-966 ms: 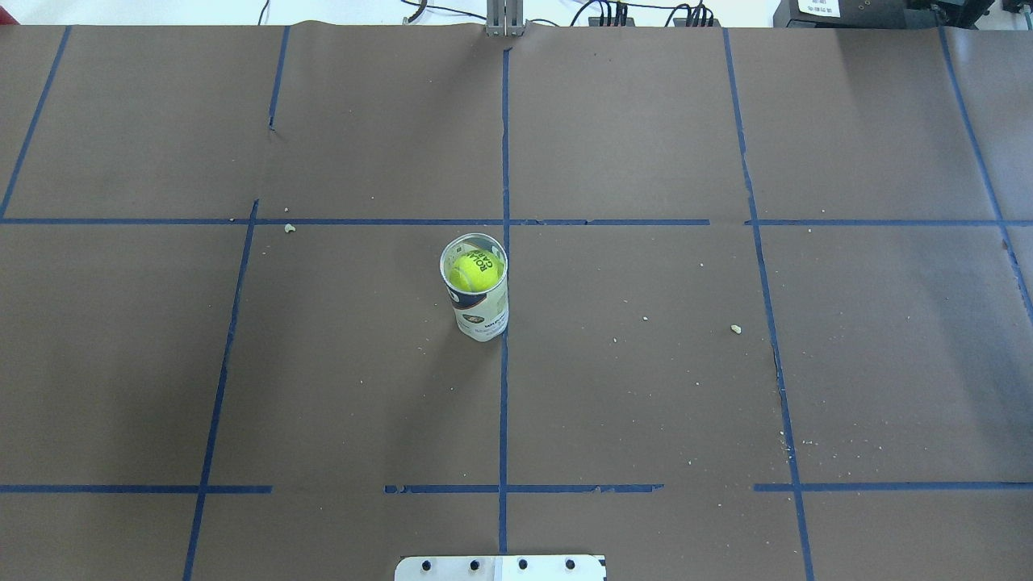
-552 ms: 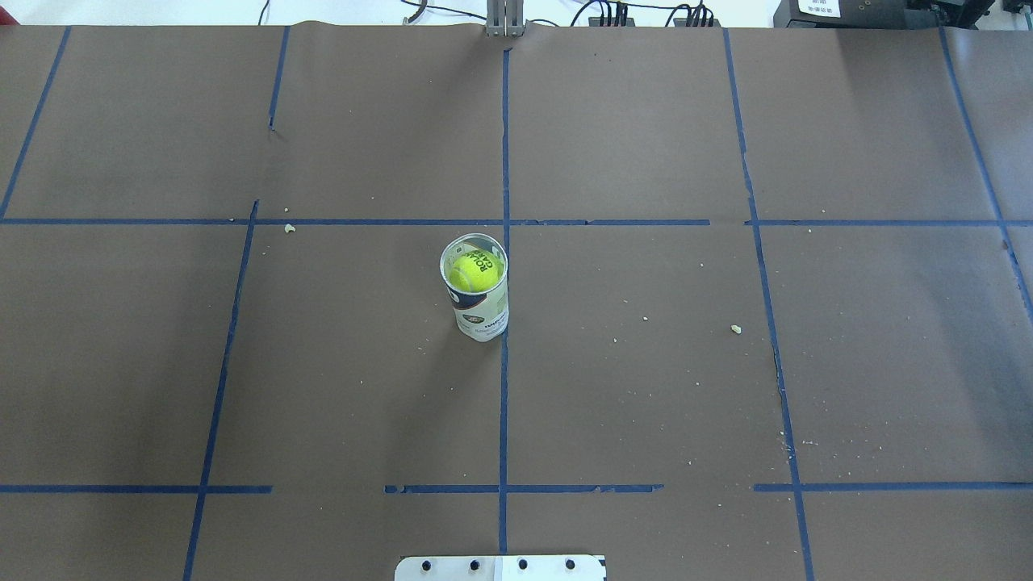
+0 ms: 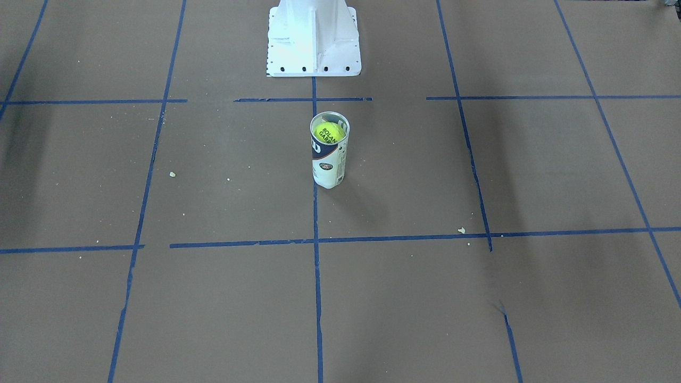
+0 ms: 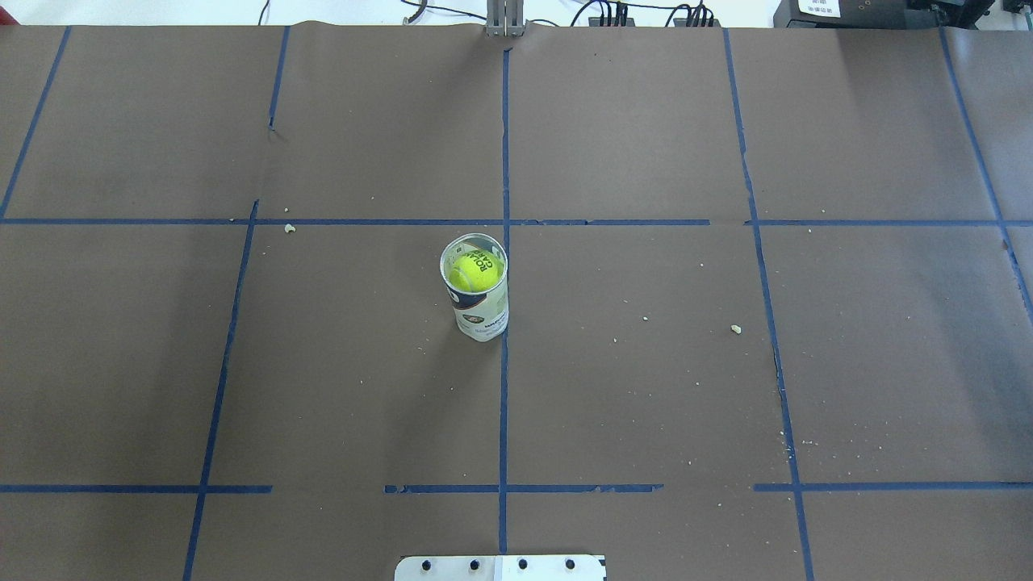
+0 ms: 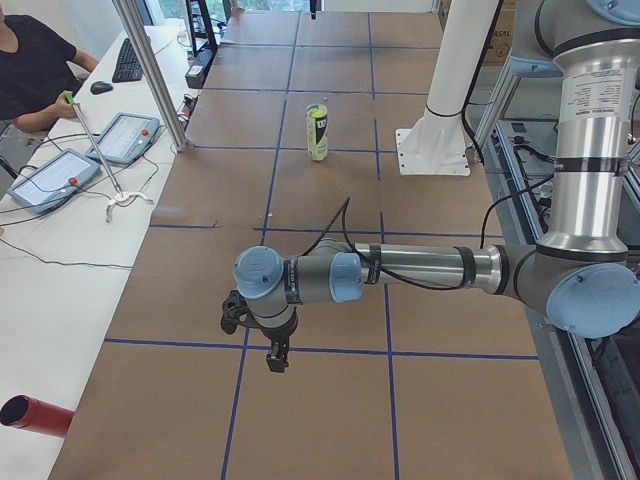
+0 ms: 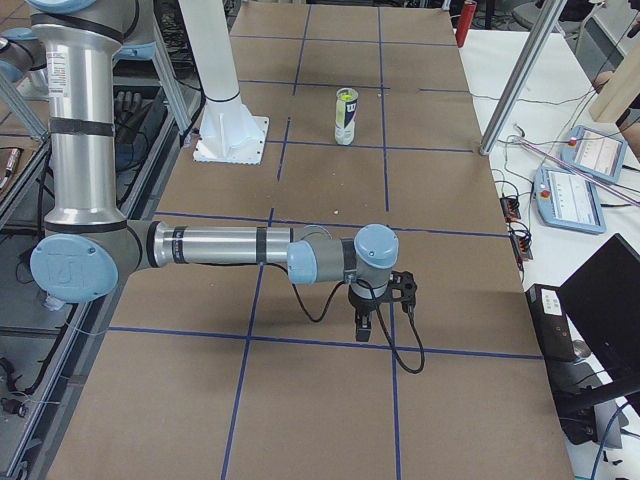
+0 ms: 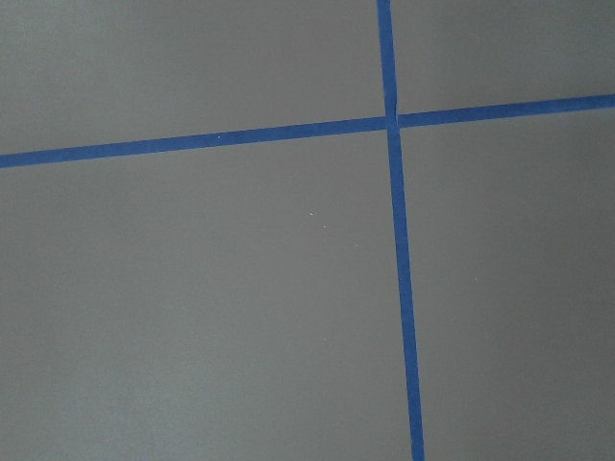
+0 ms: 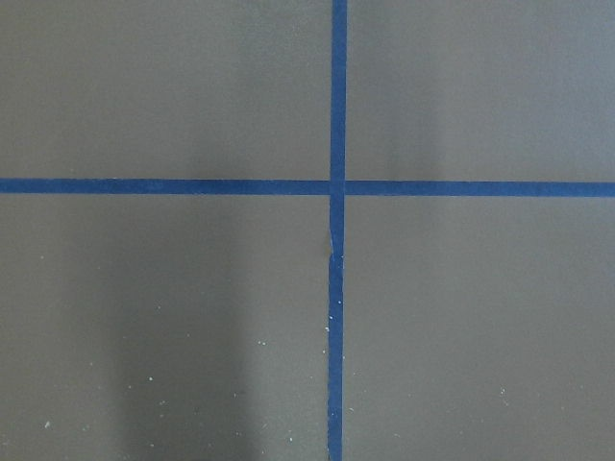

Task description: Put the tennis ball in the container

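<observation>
Tennis ball [image 4: 475, 271]: sits inside upright container [image 4: 482, 313], mid-table [image 4: 726, 403], just beside centre tape line [image 4: 503, 403]. Left gripper [image 5: 277, 360]: points down over table, well apart from container; jaw opening cannot be told. Right gripper [image 6: 364, 330]: same.

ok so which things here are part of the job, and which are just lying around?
Job:
- ball, already inside the tube
- tube, upright on the table

Lying about:
- white base
- crumbs
- pendants
- keyboard
- red cylinder
</observation>
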Controlling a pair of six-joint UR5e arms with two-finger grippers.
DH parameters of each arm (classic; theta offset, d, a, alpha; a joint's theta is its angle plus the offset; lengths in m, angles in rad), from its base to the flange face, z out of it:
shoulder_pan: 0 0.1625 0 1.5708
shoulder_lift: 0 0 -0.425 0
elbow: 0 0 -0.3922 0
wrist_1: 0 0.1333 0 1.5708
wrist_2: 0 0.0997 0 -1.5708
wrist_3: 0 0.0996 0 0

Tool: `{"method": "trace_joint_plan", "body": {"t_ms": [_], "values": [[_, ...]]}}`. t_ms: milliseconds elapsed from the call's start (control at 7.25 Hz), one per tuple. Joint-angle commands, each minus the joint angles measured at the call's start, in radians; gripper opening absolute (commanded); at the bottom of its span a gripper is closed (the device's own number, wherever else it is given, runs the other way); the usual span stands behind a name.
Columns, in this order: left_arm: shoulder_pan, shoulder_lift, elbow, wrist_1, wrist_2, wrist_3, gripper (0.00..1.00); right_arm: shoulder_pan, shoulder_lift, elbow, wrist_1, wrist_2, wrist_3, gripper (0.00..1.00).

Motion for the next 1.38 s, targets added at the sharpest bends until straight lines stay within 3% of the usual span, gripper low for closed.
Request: {"method": "trace_joint_plan", "body": {"t_ms": [0,1241], "values": [[0.001,0.011,-0.008,-0.001,-0.035,-0.005,1.00,0.000,0.000,0.000,0.000,0.000,0.000,1.00],[0.003,0.009,-0.003,-0.009,-0.029,-0.006,1.00,0.000,0.000,0.000,0.000,0.000,0.000,1.00]]}}
